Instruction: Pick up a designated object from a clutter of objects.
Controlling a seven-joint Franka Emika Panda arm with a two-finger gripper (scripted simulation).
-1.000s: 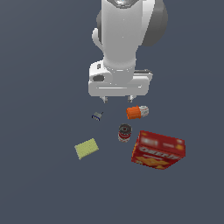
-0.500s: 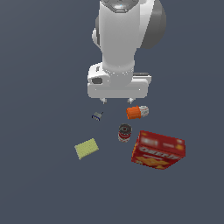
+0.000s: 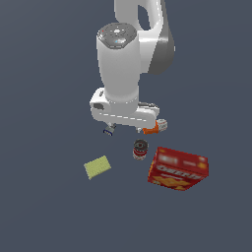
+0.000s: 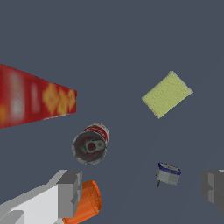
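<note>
A small flat yellow-green block (image 3: 97, 167) (image 4: 167, 94), faintly textured like a sponge, lies alone on a plain dark grey-blue floor (image 3: 44, 206), toward the exterior view's left and near side of the clutter. Nothing touches it.

To its right, well apart, a small dark can (image 3: 140, 149) (image 4: 91, 144) stands upright with its round top showing. Just right of the can rests a large red cracker box (image 3: 178, 169) (image 4: 35, 96). Farther back, a tiny blue-grey item (image 3: 109, 129) (image 4: 168, 173) sits beside an orange cylinder with a white end (image 3: 155, 126) (image 4: 85, 202), which is partly hidden by the arm.

The white robot arm (image 3: 123, 64) hangs above the far part of the clutter. Its gripper (image 4: 140, 188) is spread wide with nothing between the fingers (image 4: 69, 193), and the blue-grey item lies below the gap.
</note>
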